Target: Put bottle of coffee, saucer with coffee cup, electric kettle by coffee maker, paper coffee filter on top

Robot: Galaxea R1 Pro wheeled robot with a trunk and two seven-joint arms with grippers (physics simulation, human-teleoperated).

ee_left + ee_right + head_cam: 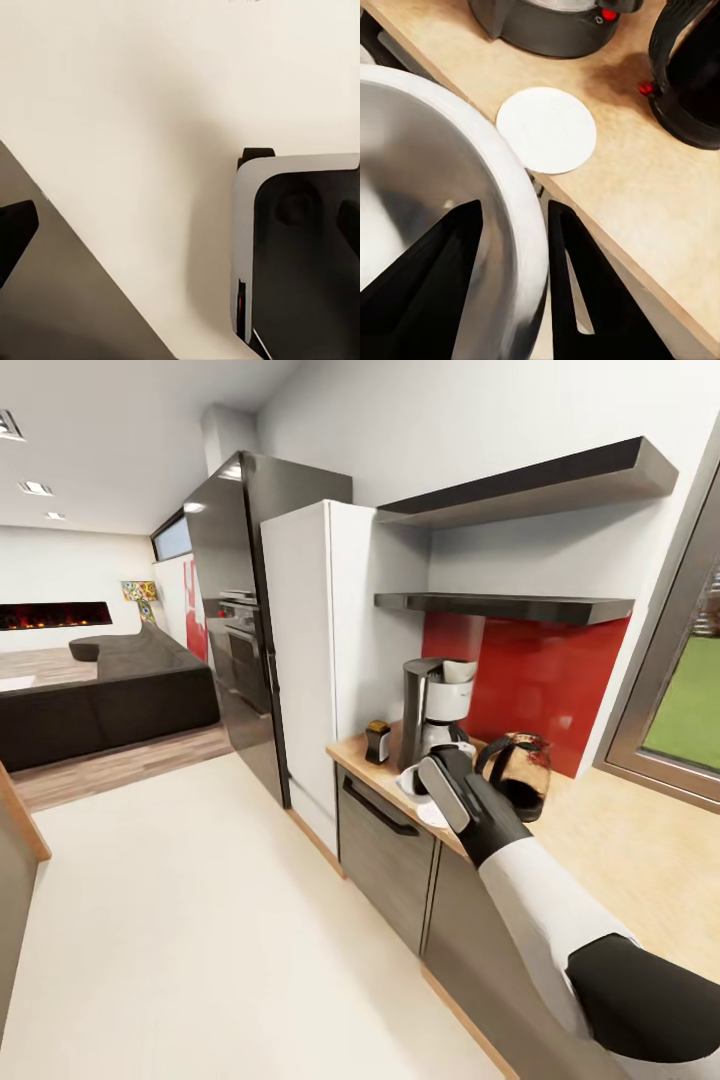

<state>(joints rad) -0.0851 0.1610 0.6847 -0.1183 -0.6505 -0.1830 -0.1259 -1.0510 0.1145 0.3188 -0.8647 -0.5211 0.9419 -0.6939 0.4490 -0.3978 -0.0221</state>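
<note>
Right wrist view: right gripper (pixel 514 289) clamped on coffee cup (pixel 435 187) rim, above countertop (pixel 660 217) edge; saucer (pixel 546 129) near coffee maker (pixel 547 26), electric kettle (pixel 690 82); left gripper state: cannot tell.

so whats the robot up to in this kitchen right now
The right pincer is shut on the rim of a small white coffee cup and holds it just off the front edge of the light-wood countertop. The flat round white saucer lies bare on the counter, in front of the tall dark grey coffee maker and beside the rounded glass kettle. A small dark bottle with a tan cap stands on the coffee maker's other side.
</note>
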